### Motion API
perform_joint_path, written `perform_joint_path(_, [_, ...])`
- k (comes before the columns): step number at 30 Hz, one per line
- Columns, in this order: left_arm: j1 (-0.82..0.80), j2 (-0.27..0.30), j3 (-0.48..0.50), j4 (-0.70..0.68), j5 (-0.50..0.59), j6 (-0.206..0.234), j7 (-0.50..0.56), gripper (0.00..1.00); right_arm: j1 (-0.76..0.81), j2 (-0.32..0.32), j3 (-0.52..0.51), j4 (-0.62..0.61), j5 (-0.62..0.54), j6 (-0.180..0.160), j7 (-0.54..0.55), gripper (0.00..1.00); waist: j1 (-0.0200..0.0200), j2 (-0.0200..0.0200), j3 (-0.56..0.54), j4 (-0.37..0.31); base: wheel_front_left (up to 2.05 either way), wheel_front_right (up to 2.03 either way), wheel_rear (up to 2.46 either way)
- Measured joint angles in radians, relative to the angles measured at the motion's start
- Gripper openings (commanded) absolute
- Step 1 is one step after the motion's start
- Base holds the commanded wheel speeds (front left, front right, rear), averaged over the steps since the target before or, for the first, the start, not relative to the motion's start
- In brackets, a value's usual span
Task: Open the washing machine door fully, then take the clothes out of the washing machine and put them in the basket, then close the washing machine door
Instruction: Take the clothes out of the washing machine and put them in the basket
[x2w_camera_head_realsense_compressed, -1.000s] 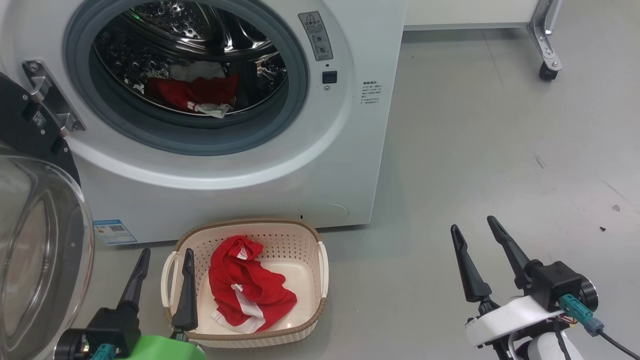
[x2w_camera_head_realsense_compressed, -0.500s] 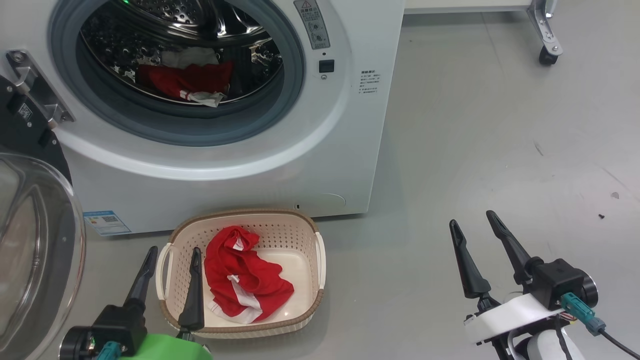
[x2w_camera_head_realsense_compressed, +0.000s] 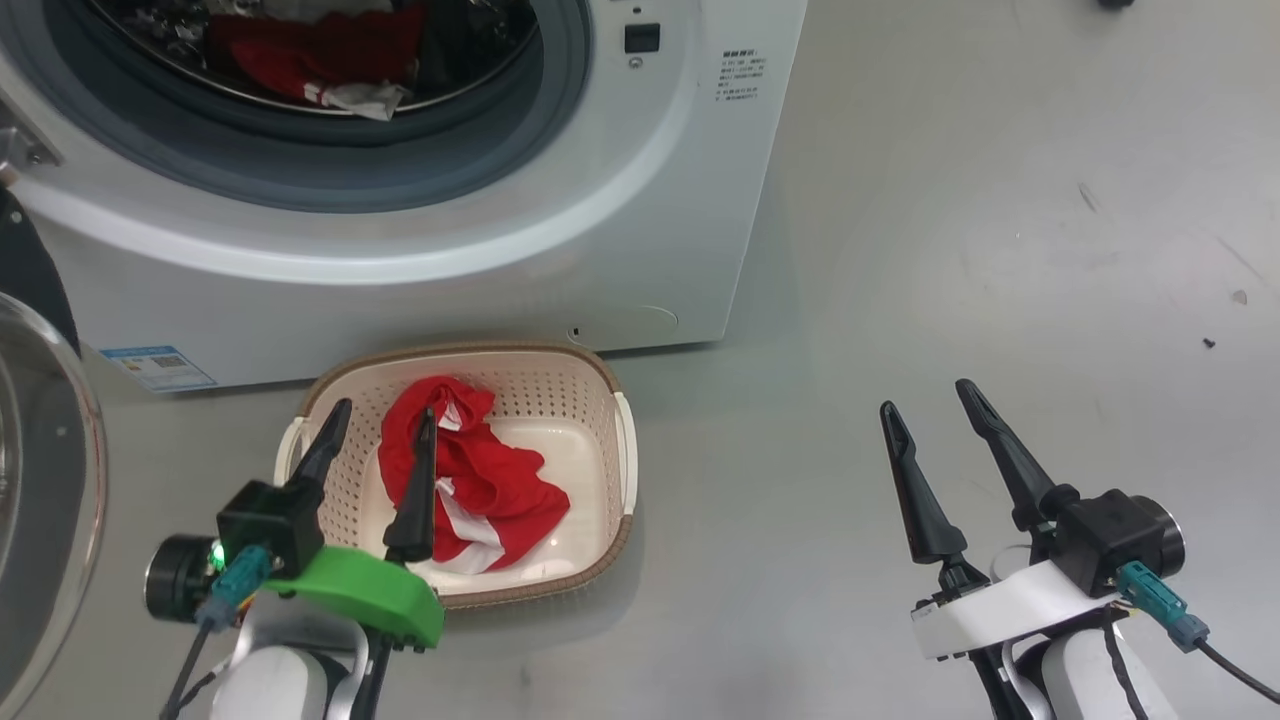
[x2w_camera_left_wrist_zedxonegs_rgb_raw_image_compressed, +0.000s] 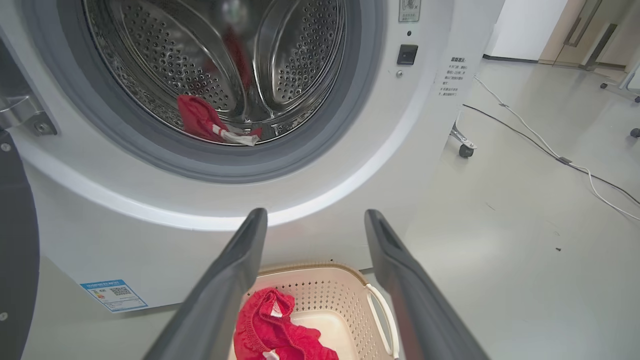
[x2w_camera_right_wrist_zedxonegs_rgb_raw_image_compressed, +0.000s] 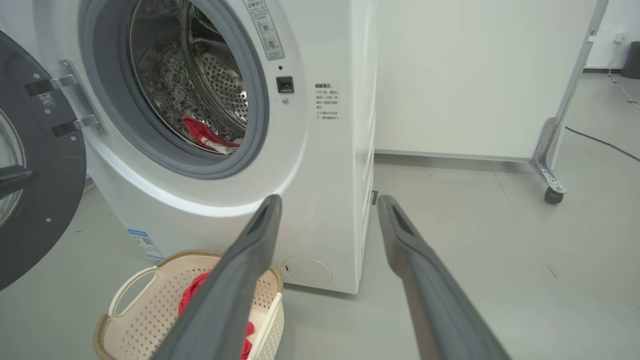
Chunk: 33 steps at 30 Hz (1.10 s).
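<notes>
The washing machine (x2w_camera_head_realsense_compressed: 640, 230) stands with its drum exposed and its door (x2w_camera_head_realsense_compressed: 40, 480) swung out at the left, the glass bowl facing me. Red clothes with white trim (x2w_camera_head_realsense_compressed: 310, 55) lie at the drum's bottom, also seen as clothes (x2w_camera_left_wrist_zedxonegs_rgb_raw_image_compressed: 200, 117) through the left wrist view. More red clothes (x2w_camera_head_realsense_compressed: 470, 480) lie in the cream basket (x2w_camera_head_realsense_compressed: 600, 420) on the floor before the machine. My left gripper (x2w_camera_head_realsense_compressed: 385, 410) hovers open over the basket's left half, holding nothing. My right gripper (x2w_camera_head_realsense_compressed: 925, 397) stands open over bare floor to the right.
A blue sticker (x2w_camera_head_realsense_compressed: 158, 368) marks the machine's lower left front. A wheeled metal frame leg (x2w_camera_right_wrist_zedxonegs_rgb_raw_image_compressed: 550, 192) and a white panel stand behind and right of the machine. Cables (x2w_camera_left_wrist_zedxonegs_rgb_raw_image_compressed: 550, 150) run across the grey floor at the right.
The head camera has tilted down, so the machine sits higher in the picture. My left gripper has come forward and right over the basket. The right gripper has barely moved.
</notes>
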Motion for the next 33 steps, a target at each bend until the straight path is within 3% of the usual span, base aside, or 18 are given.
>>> perform_joint_path(14, [-0.347,0.015,0.039,0.157,-0.044,-0.019,0.172,1.00,-0.082,0.001,0.016,-0.038,0.027,0.000,0.000,1.00,0.0000,0.0000,0.176,-0.051,0.00,0.00,0.00])
perform_joint_path(27, [-0.735,0.188,0.108,0.238,-0.010,-0.021,0.378,1.00,-0.203,0.001,0.083,-0.076,0.149,0.000,0.000,1.00,0.0001,0.0000,0.355,-0.136,0.00,0.00,0.00])
perform_joint_path(33, [-0.871,0.241,0.106,0.261,0.033,-0.024,0.433,1.00,-0.241,0.001,0.109,-0.080,0.195,-0.009,0.000,1.00,0.0001,0.0000,0.425,-0.187,0.00,0.00,0.00])
